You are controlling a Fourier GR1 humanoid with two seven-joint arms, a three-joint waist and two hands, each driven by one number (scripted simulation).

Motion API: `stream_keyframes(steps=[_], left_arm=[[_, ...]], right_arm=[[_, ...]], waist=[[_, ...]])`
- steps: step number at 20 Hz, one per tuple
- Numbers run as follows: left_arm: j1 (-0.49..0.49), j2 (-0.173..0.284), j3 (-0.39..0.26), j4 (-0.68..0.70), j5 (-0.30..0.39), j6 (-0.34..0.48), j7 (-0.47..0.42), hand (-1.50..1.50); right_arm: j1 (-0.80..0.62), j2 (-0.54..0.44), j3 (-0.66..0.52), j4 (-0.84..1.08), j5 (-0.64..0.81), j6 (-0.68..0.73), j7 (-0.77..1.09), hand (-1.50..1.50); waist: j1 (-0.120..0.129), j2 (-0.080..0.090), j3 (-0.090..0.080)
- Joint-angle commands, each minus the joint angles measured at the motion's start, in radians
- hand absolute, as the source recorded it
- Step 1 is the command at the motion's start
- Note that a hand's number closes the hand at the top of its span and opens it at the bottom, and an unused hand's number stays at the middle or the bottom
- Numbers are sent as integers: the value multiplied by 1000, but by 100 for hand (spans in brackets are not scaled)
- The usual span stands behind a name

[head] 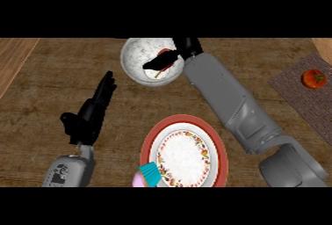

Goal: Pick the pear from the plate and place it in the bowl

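A white speckled bowl (137,57) stands at the back of the counter. My right hand (174,52) hangs over the bowl's right half, with fingers and thumb curled round the pear (168,60). Only a reddish patch of the pear shows between them, with a pale sliver lower down near the bowl's rim. A red-rimmed plate (216,145) with a white flowered centre lies near the front, and no fruit is on it. To the left my left hand (89,115) rests open with its fingers pointing away, holding nothing.
A red tomato (314,79) sits on a woven mat (299,94) at the right edge. A teal and pink object (148,175) touches the plate's front left rim. My right forearm (227,103) runs to the right of the plate up to the bowl.
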Motion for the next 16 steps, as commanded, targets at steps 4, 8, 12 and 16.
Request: stream_keyframes(steps=[4,8,12,16], left_arm=[[-33,10,39,36,18,-2,-18,0],[45,13,22,-4,10,-9,-45,0],[7,34,48,-8,34,-30,-11,0],[65,20,4,-89,21,-31,14,0]], right_arm=[[-14,-60,-134,27,-101,121,-30,-150],[21,-126,-180,33,-139,259,-41,-150],[33,-144,-191,39,-131,333,-71,-150],[100,-155,-199,47,-123,397,-157,-150]], waist=[[-24,-5,0],[-27,-10,0],[-30,-11,0],[-21,-11,0]])
